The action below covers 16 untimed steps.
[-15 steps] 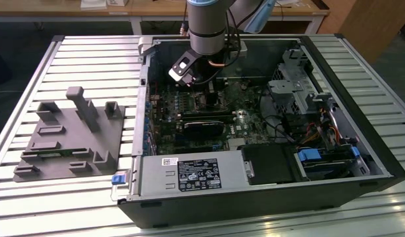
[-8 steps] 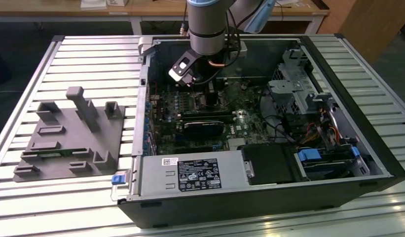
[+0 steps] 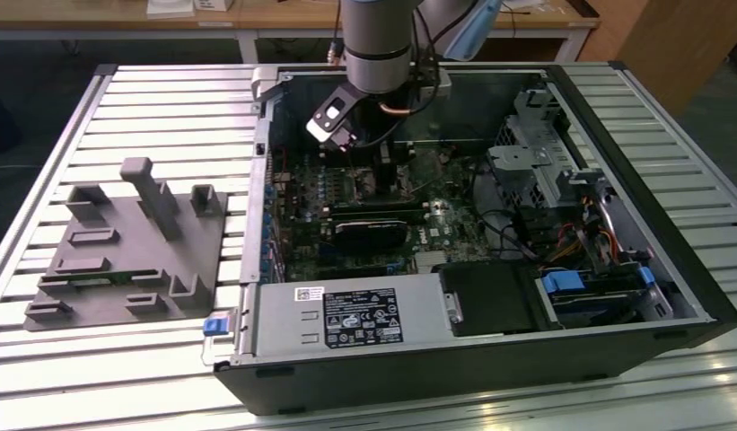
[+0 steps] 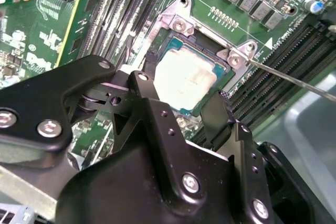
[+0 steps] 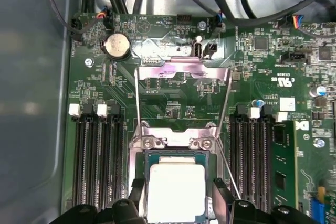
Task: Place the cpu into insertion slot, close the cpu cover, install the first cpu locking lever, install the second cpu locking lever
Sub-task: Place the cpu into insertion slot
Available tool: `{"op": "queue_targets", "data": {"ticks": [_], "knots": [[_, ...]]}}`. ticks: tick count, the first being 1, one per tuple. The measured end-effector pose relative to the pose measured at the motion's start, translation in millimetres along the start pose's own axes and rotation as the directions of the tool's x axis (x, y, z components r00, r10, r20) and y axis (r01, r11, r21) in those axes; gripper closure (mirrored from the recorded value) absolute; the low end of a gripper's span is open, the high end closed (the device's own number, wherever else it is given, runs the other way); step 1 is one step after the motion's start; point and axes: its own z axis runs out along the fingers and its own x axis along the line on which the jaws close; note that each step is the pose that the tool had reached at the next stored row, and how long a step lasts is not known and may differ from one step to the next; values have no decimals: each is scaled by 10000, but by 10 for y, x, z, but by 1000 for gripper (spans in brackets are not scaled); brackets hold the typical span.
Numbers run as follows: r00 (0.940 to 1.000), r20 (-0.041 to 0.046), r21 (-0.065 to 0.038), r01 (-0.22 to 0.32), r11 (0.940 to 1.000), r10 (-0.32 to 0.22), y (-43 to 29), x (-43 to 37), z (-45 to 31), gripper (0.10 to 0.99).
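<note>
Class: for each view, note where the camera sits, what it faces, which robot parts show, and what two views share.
Exterior view: off the arm, high up, looking down into the open computer case; the arm reaches in.
First wrist view: on the arm, facing the motherboard; gripper beside the cpu, cpu cover open.
Second wrist view: on the arm, looking past the gripper at the cpu.
Shared: both wrist views show cpu and gripper.
</note>
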Motion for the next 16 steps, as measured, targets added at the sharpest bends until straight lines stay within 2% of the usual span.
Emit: {"op": "queue_targets", "data": {"ticks": [2, 10, 12, 13, 15, 16], "knots": [[10000, 0, 0, 0, 10000, 0, 2, -1, -26, 471], [10000, -1, -1, 1, 10000, -1, 3, -1, -31, 486], [10000, -1, -1, 0, 10000, 0, 3, -1, -32, 608], [10000, -1, -1, 0, 10000, 0, 3, -1, -32, 608], [10000, -1, -1, 0, 10000, 0, 3, -1, -32, 725], [10000, -1, 0, 0, 10000, 0, 3, -1, -33, 725]]}}
